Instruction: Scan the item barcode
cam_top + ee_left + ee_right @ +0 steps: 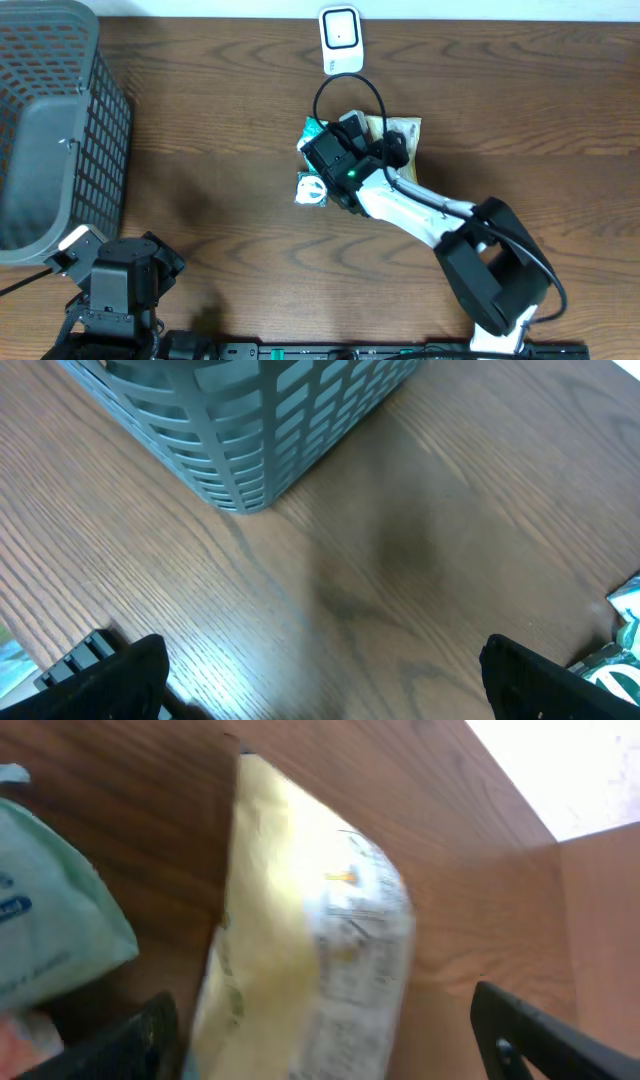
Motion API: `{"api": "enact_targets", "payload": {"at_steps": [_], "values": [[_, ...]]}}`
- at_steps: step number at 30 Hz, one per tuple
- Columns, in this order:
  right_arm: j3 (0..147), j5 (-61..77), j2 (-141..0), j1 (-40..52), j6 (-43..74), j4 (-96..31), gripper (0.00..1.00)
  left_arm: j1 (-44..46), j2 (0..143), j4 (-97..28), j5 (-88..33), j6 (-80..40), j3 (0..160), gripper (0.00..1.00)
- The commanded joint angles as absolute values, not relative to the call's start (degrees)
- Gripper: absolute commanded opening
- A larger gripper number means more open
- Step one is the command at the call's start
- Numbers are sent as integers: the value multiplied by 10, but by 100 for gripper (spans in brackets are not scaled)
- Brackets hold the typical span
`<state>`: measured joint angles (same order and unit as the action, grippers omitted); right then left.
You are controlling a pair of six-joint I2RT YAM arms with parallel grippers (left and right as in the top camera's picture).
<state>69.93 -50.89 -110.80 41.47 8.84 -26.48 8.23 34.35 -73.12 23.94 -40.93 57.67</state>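
**Right tool straddles the yellow packet**

The grey mesh basket (100, 110) sits at the left of the tabletop (220, 150), with only its grey floor showing inside. The right tool (322, 1000) is spread around a yellow packet (300, 940), which lies beside a teal packet (50, 920) near the white scanner (340, 40). The print on both packets is too blurred to read. The left tool (322, 655) hangs spread wide above bare wood.

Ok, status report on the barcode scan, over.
Left claw open, near the basket. Right claw open, straddling the yellow packet, not gripped. Teal packet close beside it.
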Motion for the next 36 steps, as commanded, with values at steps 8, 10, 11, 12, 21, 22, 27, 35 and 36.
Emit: {"api": "enact_targets", "payload": {"at_steps": [8,10,11,12,21,22,27,35,36], "values": [[698,-286,-1066,350,148,-326,89,78,343,-733,249,-417,576,98],[693,-270,-1072,335,162,-326,89,78,343,-733,249,-417,576,98],[691,-260,-1075,327,166,-326,88,78,343,-733,249,-417,576,98],[689,-247,-1078,318,167,-326,84,78,343,-733,249,-417,576,98],[686,-165,-1078,268,167,-348,1,78,343,-733,249,-417,576,98],[688,-158,-1072,261,167,-356,1,78,343,-733,249,-417,576,98],[704,-88,-1021,227,167,-390,1,78,343,-733,249,-417,576,97],[705,56,-931,96,116,-418,1,78,343,-733,249,-417,576,98],[703,51,-933,87,115,-423,1,78,343,-733,249,-417,576,98]]}}
